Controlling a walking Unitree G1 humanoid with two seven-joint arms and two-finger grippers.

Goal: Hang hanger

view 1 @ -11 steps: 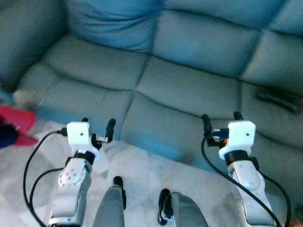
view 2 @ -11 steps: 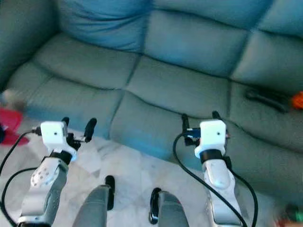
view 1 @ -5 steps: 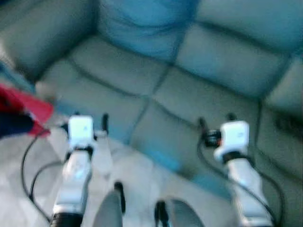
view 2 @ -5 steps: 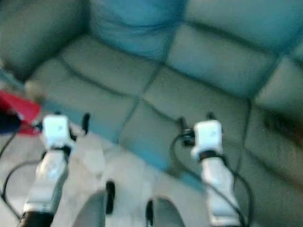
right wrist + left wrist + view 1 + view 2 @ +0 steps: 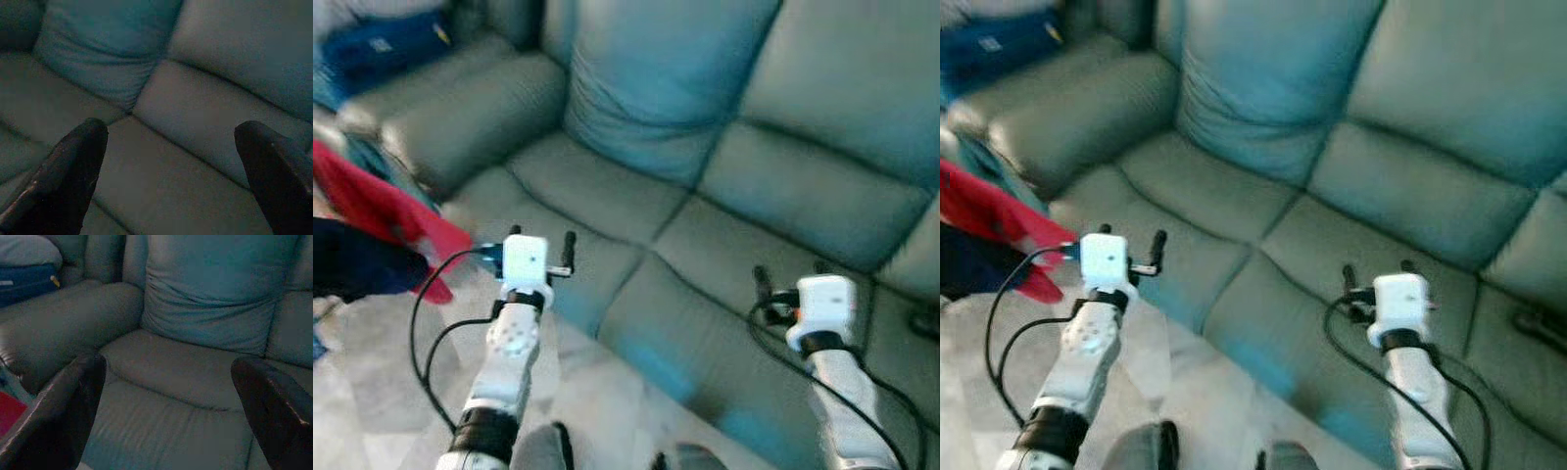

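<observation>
A dark object (image 5: 1540, 328), possibly the hanger, lies on the teal sofa seat (image 5: 705, 323) at the far right edge; it is too blurred to be sure. My left gripper (image 5: 541, 237) is open and empty, held over the front of the left seat cushion. In the left wrist view its fingers (image 5: 58, 416) frame the armrest and a back cushion. My right gripper (image 5: 790, 271) is open and empty too, hovering above the middle seat, left of the dark object. The right wrist view looks past its fingers (image 5: 68, 171) at the sofa seams.
A loose teal back cushion (image 5: 656, 88) leans in the sofa corner. A blue item (image 5: 386, 49) lies beyond the padded armrest (image 5: 460, 117). Red cloth (image 5: 382, 211) and something dark navy (image 5: 352, 269) sit at the left. Pale marble floor (image 5: 372, 392) lies below.
The whole view has swung left and upward, so the armrest and corner cushion came more fully into sight and the dark object slid to the right edge. Both grippers stay open.
</observation>
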